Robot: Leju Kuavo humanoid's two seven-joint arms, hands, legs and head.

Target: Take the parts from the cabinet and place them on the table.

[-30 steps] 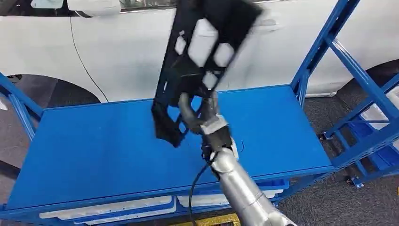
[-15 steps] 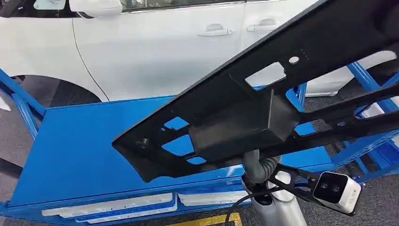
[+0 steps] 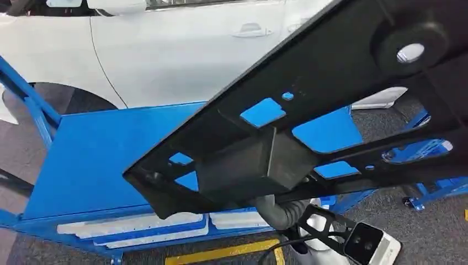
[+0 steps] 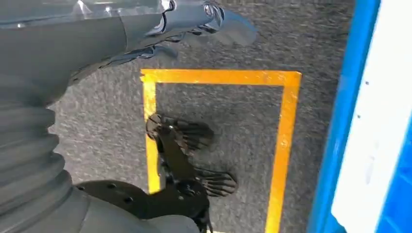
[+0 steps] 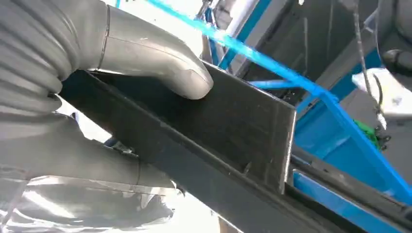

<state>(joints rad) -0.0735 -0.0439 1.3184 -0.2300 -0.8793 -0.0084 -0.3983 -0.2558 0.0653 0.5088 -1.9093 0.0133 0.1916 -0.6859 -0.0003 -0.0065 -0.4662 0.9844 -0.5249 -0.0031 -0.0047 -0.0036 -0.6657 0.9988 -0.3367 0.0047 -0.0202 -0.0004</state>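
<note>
Blue bench [image 3: 99, 160] before you: your right robot hand [image 5: 145, 73], clamped on the black part [image 3: 309, 110], has swung it mostly sideways since a second ago; left robot hand [image 4: 214, 24] hangs slack, fingers apart.

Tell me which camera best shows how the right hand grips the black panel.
The right wrist view: the right hand lays its thumb over an edge of the black panel. The head view shows the panel's underside, hiding the hand. The left wrist view shows floor.
</note>
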